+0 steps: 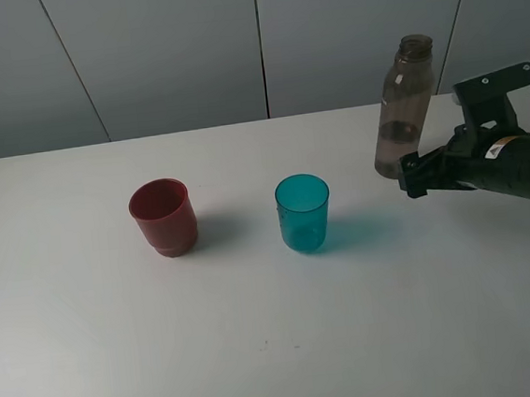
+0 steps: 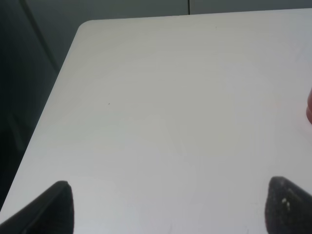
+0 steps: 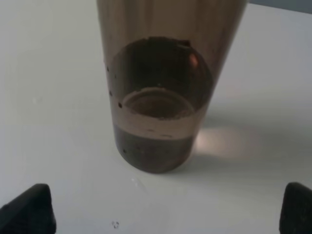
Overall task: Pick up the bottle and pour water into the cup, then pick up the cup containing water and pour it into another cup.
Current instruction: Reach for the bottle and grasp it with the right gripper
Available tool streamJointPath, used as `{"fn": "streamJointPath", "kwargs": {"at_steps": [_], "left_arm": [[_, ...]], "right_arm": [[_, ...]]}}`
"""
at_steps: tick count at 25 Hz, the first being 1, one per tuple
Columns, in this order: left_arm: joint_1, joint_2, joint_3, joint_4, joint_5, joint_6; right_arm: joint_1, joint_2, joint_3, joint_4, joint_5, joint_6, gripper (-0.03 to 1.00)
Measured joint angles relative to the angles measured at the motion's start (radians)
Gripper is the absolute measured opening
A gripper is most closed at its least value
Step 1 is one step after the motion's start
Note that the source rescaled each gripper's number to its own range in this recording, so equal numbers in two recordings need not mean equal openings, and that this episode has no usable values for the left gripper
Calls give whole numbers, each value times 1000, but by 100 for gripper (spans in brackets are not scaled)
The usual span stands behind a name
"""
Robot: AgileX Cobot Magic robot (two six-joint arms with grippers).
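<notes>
Just beside right pincer (image 1: 411,176), upright bottle (image 1: 404,110)

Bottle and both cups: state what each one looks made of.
The bottle: probably plastic, smoky grey-brown and translucent; the water shows through its wall. The teal cup: likely plastic, translucent and glossy; light glows through its wall. The red cup: seemingly plastic, opaque, with a duller sheen.
</notes>
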Motion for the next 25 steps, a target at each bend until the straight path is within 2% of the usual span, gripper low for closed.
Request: {"fn": "streamJointPath", "kwargs": {"at_steps": [3,13,18,25], "left_arm": [[0,0,0,0,0,0],[0,0,0,0,0,0],[0,0,0,0,0,0],[0,0,0,0,0,8]], "right_arm": [[0,79,0,-27,-106,37,100],[0,220,-79,-48,-218,46,100],[0,224,-97,-48,-311,46,100],[0,269,-160,-48,-335,61,100]]}}
